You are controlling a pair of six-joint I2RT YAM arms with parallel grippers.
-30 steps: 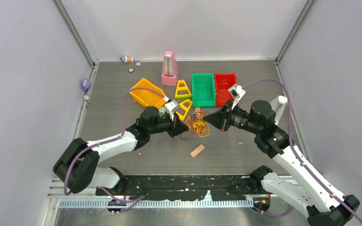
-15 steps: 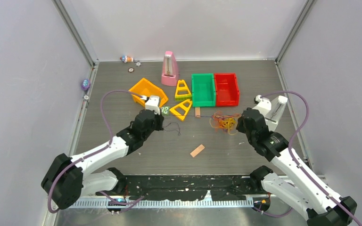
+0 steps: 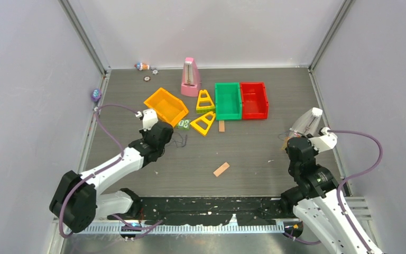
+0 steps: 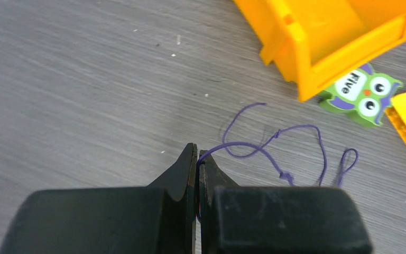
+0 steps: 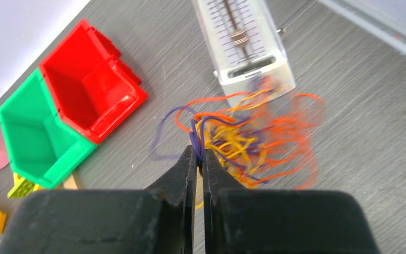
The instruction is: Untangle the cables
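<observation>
Purple cord (image 4: 278, 134) is trailing rightward from the closed left fingers (image 4: 182, 170); right fingers (image 5: 186, 170) are clamping the multicoloured tangle (image 5: 238, 143), well apart.

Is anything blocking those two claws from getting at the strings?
Nothing visible does. The left gripper is shut on a single purple cable lying loose beside the orange bin. The right gripper is shut on the yellow, orange and purple tangle next to the white metronome.
</observation>
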